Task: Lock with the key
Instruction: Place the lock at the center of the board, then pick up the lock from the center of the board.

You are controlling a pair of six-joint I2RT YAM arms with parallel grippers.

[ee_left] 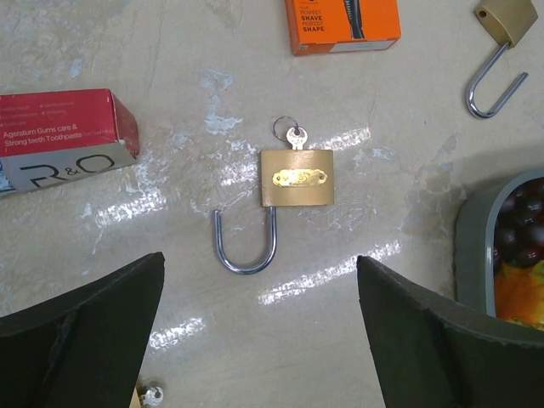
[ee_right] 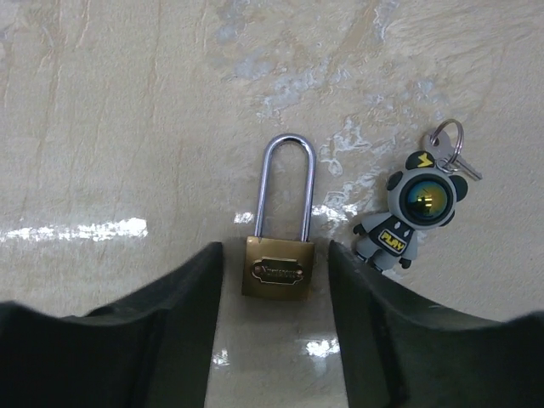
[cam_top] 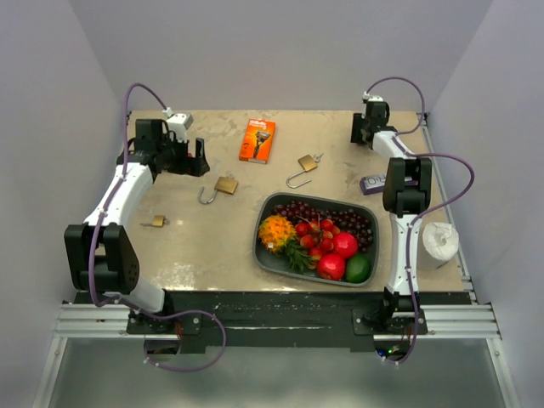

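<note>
Left claw (ee_left: pixel 259 285) spread wide above an open brass padlock (ee_left: pixel 296 177), key (ee_left: pixel 295 136) in it at 12 o'clock, right claw (ee_right: pixel 274 259) narrowly parted astride a closed long-shackle padlock (ee_right: pixel 279 268) on the worktop (ee_right: pixel 127 127), bear keyring (ee_right: pixel 415 212) at its 2 o'clock.

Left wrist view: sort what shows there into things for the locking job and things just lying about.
For the job: brass padlock with open steel shackle; small silver key in its base.
Lying about: red-and-white cardboard toothpaste box; orange cardboard razor box; second open brass padlock, off to the side; grey plastic fruit tray.
</note>
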